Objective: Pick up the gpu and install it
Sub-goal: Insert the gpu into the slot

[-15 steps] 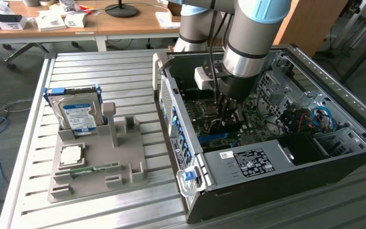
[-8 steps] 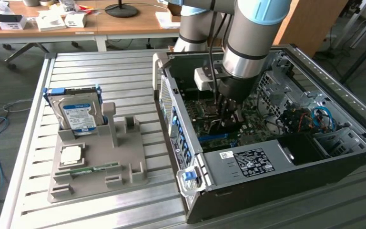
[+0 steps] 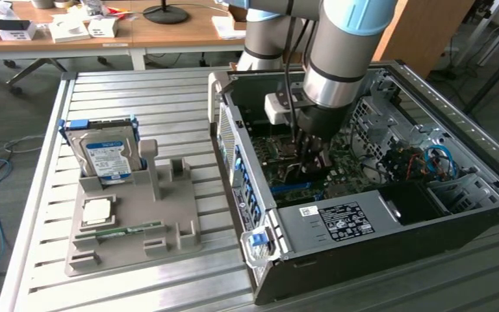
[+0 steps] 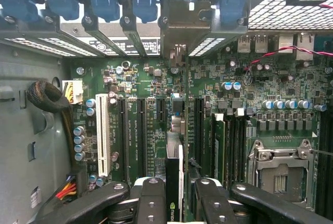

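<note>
Inside the open computer case, directly over the motherboard, the gripper is closed on the gpu. The card stands on edge between the two black fingers, one finger against each flat face. Its length runs parallel to the long black expansion slots of the motherboard. This is probably so that its connector edge faces the board and its far end points toward the row of blue latches at the motherboard's rear edge. The gpu lies over the strip of motherboard between two of the black slots. Whether its lower edge touches a slot cannot be told. In the exterior view, the arm reaches straight down to the motherboard, with the gripper just above it.
</note>
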`<state>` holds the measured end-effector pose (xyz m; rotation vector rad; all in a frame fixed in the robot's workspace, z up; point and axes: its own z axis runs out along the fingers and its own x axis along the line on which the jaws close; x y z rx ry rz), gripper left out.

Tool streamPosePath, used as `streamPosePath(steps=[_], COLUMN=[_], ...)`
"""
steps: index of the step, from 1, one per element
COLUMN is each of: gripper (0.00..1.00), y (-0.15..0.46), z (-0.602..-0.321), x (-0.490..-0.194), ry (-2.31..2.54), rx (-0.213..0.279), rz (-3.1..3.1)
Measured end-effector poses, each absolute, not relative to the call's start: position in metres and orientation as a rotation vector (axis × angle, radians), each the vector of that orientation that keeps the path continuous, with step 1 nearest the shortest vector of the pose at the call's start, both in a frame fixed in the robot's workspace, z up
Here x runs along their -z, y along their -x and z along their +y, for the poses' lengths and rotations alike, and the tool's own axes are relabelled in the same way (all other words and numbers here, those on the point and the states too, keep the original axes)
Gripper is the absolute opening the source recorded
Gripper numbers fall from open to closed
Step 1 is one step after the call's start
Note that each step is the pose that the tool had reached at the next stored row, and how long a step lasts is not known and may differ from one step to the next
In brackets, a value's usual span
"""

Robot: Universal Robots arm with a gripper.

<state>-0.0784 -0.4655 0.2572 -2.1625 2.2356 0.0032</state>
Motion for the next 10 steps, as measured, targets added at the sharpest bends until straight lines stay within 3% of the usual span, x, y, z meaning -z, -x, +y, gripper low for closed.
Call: streamPosePath(steps=[10], gripper=[0.26], y=[0.0795], z=[-0.4644], x=[-0.2556], ry=[2.162], rx=[-0.003], rz=[2.236])
